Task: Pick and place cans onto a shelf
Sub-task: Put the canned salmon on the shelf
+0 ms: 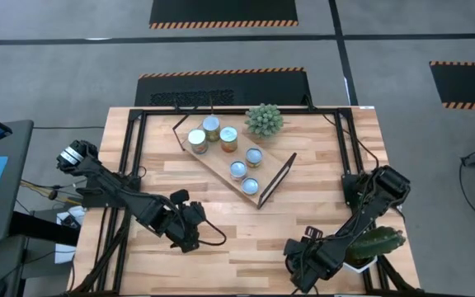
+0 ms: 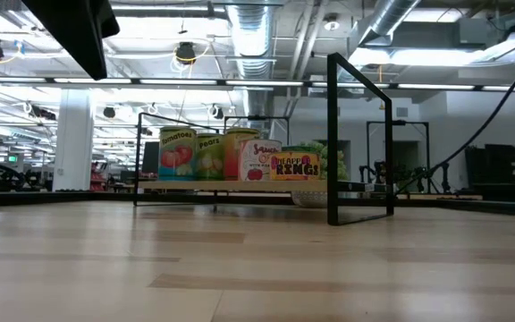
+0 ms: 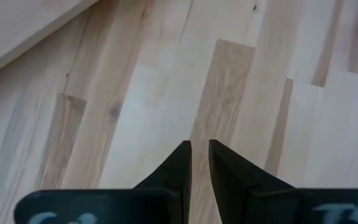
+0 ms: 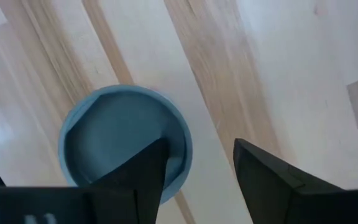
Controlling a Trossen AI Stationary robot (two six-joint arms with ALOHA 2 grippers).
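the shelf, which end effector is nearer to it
Left. The left end effector sits below the shelf's left part; the right end effector lies farther, toward the table's near right corner.

Left gripper (image 3: 200, 149) over bare plank tabletop (image 3: 135, 93). Two dark fingers (image 3: 178, 163) nearly together, a thin gap between the tips, nothing in it. Paler board edge (image 3: 17, 31) at one corner.

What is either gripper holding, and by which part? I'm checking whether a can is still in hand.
Nothing. The left gripper has nothing between its nearly closed fingers; the right gripper stands open over the table.
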